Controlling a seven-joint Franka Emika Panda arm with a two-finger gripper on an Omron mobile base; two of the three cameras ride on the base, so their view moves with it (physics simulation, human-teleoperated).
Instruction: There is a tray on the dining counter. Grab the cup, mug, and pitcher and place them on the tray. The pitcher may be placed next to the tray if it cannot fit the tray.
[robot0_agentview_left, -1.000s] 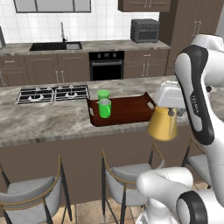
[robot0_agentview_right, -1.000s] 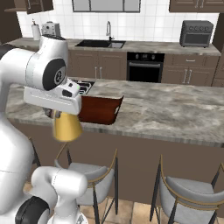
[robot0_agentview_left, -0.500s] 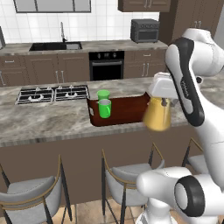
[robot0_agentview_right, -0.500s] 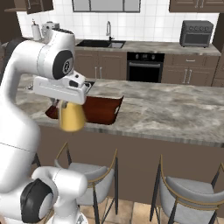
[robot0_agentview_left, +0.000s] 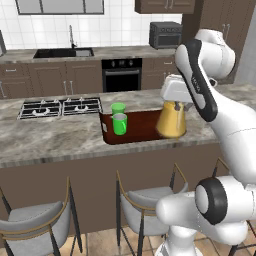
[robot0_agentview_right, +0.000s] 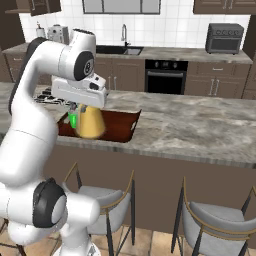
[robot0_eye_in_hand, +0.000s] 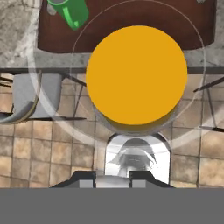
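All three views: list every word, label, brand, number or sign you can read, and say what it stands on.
None can be read. The pitcher, the mug, the cup, the tray, the toaster oven and the built-in oven carry no legible text; any oven markings are too small to tell.

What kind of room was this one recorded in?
A rendered home kitchen, it seems: a stone-topped dining counter with a gas hob, a built-in oven, and a sink against white tiles.

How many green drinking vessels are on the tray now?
2: the cup stands at the left end of the tray, toward the back, and the mug stands just in front of it.
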